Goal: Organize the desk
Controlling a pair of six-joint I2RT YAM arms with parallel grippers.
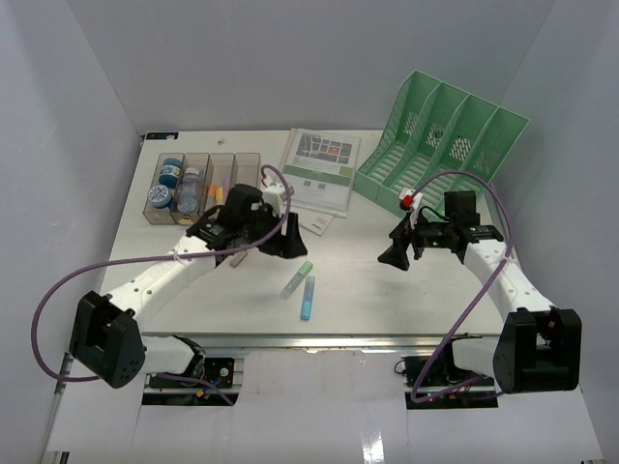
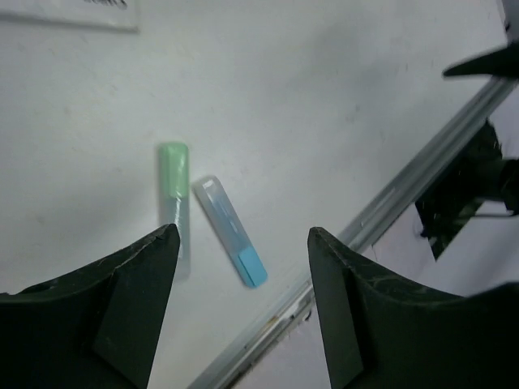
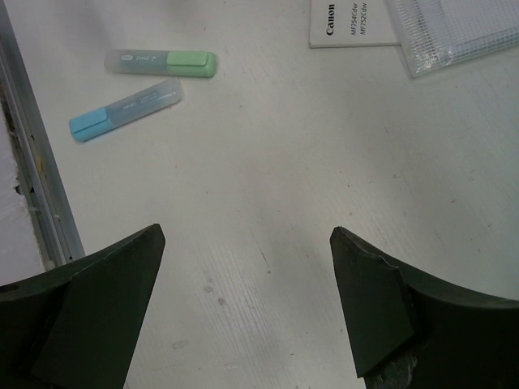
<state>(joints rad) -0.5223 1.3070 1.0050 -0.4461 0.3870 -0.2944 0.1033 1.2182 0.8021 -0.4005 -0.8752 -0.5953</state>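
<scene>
Two highlighters (image 2: 173, 194) (image 2: 231, 231) rest on the desk (image 1: 368, 290); left end effector (image 2: 241, 235), right end effector (image 3: 247, 233) released.

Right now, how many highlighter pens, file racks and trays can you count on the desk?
Highlighters: 2 (green highlighter, blue highlighter)
File rack: 1
Clear tray: 1
Total: 4
</scene>
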